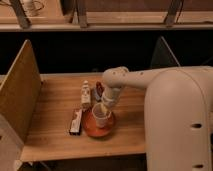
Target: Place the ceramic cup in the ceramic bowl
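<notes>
The off-white ceramic cup (100,118) sits low inside the orange-red ceramic bowl (90,129) near the table's front middle, tilted slightly. My gripper (103,107) reaches down from the white arm (125,79) and is shut on the cup's upper rim on its far side. The gripper's fingertips are partly hidden by the cup and wrist.
A flat dark-and-white package (76,121) lies just left of the bowl. A slim white bottle (86,94) and a small red item (98,90) stand behind it. A tall wooden divider (20,90) bounds the table's left side. My white body (175,125) fills the right.
</notes>
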{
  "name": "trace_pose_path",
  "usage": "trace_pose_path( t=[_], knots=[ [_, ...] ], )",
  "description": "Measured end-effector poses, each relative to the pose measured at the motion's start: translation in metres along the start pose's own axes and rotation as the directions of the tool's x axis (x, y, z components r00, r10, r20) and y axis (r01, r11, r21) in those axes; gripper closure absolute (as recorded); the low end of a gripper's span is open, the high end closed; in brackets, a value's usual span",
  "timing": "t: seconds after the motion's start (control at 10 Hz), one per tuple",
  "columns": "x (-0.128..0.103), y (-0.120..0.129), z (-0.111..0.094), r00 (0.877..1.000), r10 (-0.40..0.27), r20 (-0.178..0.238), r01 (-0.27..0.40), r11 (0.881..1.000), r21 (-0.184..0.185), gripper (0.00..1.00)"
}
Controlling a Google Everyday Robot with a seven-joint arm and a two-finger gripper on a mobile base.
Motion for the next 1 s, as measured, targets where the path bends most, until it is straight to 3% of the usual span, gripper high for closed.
trace_pose_path(
  t=[0.2, 0.8, 1.0],
  knots=[
    [-0.006, -0.002, 0.003, 1.000, 0.007, 0.012, -0.008, 1.000, 0.019, 0.89],
    [-0.028, 0.023, -0.004, 0.997, -0.020, 0.074, 0.020, 1.000, -0.008, 0.29],
    [-0.026, 0.027, -0.003, 0.997, -0.023, 0.075, 0.025, 0.999, -0.022, 0.26]
  ],
)
